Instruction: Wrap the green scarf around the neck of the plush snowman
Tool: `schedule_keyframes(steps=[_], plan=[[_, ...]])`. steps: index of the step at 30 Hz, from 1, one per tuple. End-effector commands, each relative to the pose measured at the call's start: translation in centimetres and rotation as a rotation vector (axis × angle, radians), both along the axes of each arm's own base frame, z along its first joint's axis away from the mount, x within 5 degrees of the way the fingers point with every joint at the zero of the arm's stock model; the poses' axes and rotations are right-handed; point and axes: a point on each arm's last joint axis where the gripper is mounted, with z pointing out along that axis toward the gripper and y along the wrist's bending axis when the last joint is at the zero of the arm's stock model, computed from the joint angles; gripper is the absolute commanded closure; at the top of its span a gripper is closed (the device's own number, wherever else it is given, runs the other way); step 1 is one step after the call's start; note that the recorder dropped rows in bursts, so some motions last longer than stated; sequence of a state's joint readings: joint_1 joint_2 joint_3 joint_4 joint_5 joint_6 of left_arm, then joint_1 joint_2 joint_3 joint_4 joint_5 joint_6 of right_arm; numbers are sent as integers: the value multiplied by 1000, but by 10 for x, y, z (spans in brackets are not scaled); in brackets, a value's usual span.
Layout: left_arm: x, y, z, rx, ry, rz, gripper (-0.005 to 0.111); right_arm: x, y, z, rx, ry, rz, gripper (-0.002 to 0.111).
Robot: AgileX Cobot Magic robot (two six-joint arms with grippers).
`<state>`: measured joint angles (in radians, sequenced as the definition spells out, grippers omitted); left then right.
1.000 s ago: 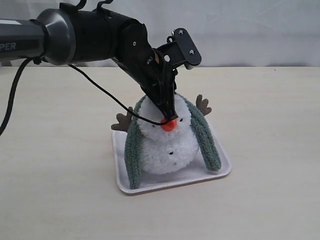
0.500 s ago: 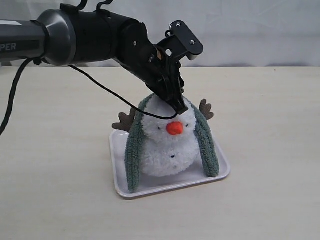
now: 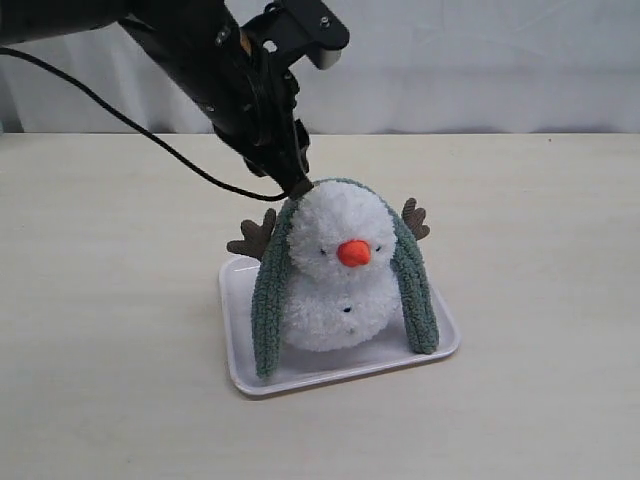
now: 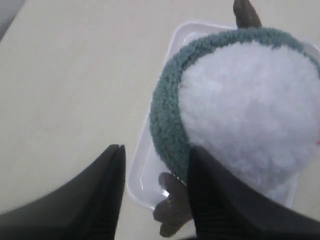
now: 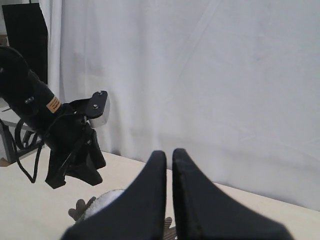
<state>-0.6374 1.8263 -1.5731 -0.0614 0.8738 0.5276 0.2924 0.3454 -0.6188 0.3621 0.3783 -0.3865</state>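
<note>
A white curtain (image 3: 480, 60) hangs behind the pale desk (image 3: 120, 300), where a white tray (image 3: 240, 370) holds the plush snowman (image 3: 335, 290). The exterior view misses the right pincer (image 5: 165, 152) altogether. The right wrist view shows its fingers together and empty, raised above the desk. The left pincer (image 4: 155, 150) stands apart, gripping nothing, just beside the snowman's head. The green scarf (image 3: 268, 310) lies over the crown, not the neck. Its fuzzy ends hang down both flanks onto the tray, hiding the roots of the brown twig arms (image 3: 255, 238).

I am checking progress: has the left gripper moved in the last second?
Yes. Against the white tray, the left gripper rose and went left, off the snowman's face.
</note>
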Motion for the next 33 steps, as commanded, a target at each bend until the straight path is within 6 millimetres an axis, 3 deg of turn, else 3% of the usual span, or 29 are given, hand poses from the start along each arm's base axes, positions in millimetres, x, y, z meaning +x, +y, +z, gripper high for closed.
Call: schedule_keyframes(steps=[1, 3, 5, 8, 13, 24, 29, 33], plan=[[0, 2, -13, -11, -13, 7, 67, -1, 0, -3, -17, 9, 2, 104], [4, 0, -19, -58, -77, 17, 71, 0, 0, -3, -17, 10, 2, 104], [6, -1, -25, -92, -129, 22, 87, 0, 0, -3, -16, 9, 2, 104], [8, -2, -28, -82, -140, 3, 99, 0, 0, -3, -10, 10, 1, 104], [15, -5, -54, -44, -90, 6, 99, 0, 0, -3, -10, 10, 1, 104], [19, -8, -82, 11, -30, -14, 99, 0, 0, -3, -8, 11, 1, 104], [19, -8, -82, 15, -30, -16, 99, 0, 0, -3, -8, 11, 1, 104], [17, -6, -68, -6, -60, -15, 99, 0, 0, -3, -8, 11, 1, 104]])
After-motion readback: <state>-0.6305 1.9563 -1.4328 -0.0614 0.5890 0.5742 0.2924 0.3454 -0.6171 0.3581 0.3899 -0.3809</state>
